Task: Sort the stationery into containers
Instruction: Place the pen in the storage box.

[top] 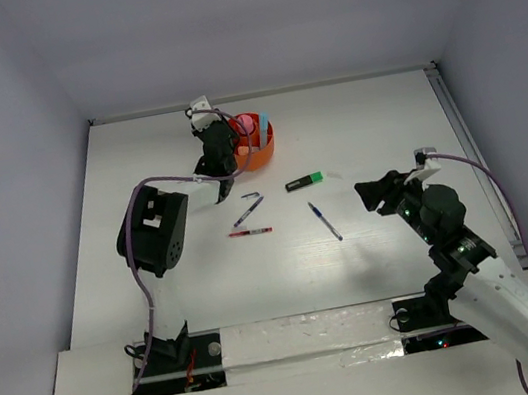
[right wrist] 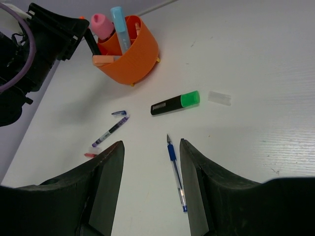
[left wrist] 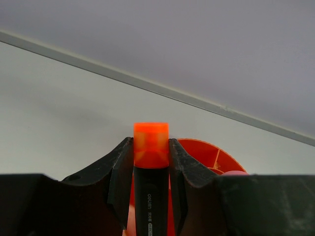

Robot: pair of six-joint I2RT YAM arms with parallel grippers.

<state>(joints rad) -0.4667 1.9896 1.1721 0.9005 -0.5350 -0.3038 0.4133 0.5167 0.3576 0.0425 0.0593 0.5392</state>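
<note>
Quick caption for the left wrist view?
Left fingers grip an orange highlighter, with the orange cup just behind.

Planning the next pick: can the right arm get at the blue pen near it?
Probably yes: the right gripper is open, and the blue pen lies alone on bare table right in front of it, nothing across it.

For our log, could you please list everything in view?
round orange plastic cup: one, orange, far table
stubby pink bottle-like piece: one, pink, in cup
light-blue marker: one, light-blue, in cup
peach marker: one, peach, in cup
black highlighter with green cap: one, black-green, mid-table
thin blue pen: one, blue, mid-table
thin purple-tipped pen: one, purple, mid-table
thin red pen: one, red, mid-table
small blue clip: one, blue, mid-table
clear piece of tape: one, clear, mid-table
black highlighter with orange cap: one, black-orange, between left fingers
left fingers: two, black, shut, beside cup
right fingers: two, black, open, empty
</note>
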